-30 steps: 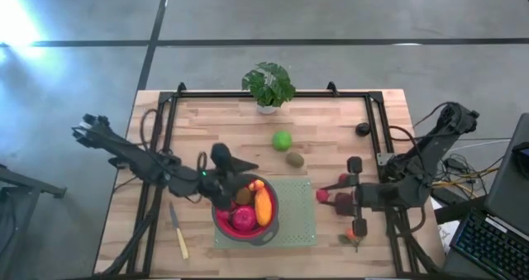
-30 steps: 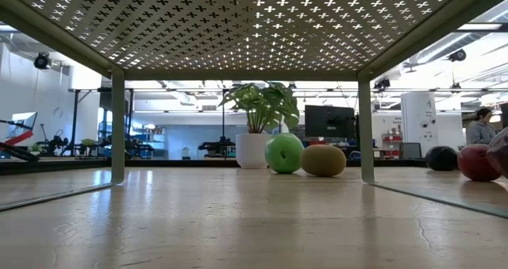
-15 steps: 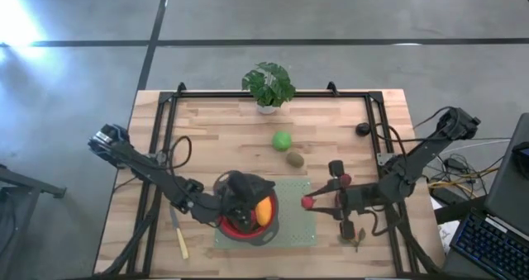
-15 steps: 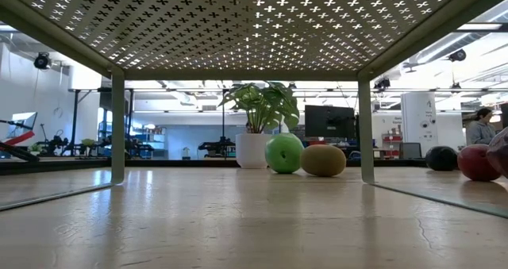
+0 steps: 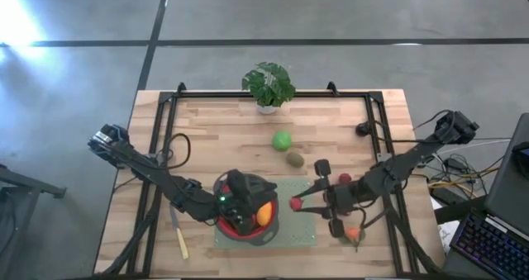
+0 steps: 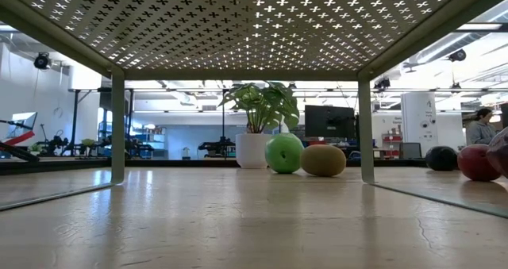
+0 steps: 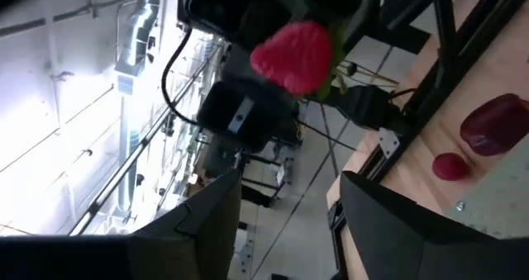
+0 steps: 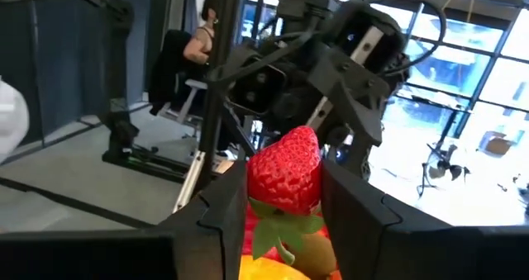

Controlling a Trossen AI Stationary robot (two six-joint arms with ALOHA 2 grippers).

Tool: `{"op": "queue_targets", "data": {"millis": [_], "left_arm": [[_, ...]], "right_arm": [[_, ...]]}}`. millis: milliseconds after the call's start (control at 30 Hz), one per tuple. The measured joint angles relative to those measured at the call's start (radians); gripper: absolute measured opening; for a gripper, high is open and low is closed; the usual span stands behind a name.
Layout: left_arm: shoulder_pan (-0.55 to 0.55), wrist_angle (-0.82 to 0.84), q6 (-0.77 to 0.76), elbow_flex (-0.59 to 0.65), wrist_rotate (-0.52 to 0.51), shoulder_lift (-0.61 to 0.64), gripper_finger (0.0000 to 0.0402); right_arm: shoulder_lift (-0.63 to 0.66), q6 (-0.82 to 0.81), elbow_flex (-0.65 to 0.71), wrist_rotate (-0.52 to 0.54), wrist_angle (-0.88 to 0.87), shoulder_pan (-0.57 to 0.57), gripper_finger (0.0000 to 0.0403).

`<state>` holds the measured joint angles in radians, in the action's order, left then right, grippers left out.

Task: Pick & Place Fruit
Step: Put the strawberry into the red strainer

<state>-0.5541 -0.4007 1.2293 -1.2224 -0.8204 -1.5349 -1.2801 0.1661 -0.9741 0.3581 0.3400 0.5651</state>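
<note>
The left gripper [image 5: 241, 207] is held high at lower centre, its fingers parted. The right gripper [image 5: 296, 204] is reached in from the right, clamped on a strawberry [image 8: 285, 171].

Bowl [image 5: 245, 227] sits on the mat [image 5: 299, 222] at table front-centre. Knife [image 5: 178, 235] left of it. Plant [image 5: 268, 85] at rear edge; ball [image 5: 283, 140] and kiwi [image 5: 294, 158] between plant and mat. 3 small pieces [image 5: 354, 234] right of mat.
</note>
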Motion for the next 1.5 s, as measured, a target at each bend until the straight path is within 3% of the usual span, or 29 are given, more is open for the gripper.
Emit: {"op": "queue_targets", "data": {"millis": [333,433,800,1267,1500], "left_arm": [[0.0,0.002,0.031,0.0,0.09,-0.002,0.028],[0.002,0.005,0.06,0.0,0.14,-0.009,0.0279],[0.004,-0.1,0.203,0.0,0.151,-0.025,0.0277],[0.021,-0.097,0.204,0.0,0.154,-0.026,0.0276],[0.024,-0.097,0.195,0.0,0.162,-0.027,0.024]], "right_arm": [[-0.045,-0.006,0.0,-0.054,0.075,-0.047,0.0123],[-0.063,-0.006,0.0,-0.062,0.109,-0.064,0.0123],[-0.108,-0.034,0.0,-0.161,0.165,-0.118,0.013],[-0.112,-0.062,0.0,-0.207,0.177,-0.135,0.0132],[-0.112,-0.061,0.0,-0.207,0.175,-0.138,0.0121]]}}
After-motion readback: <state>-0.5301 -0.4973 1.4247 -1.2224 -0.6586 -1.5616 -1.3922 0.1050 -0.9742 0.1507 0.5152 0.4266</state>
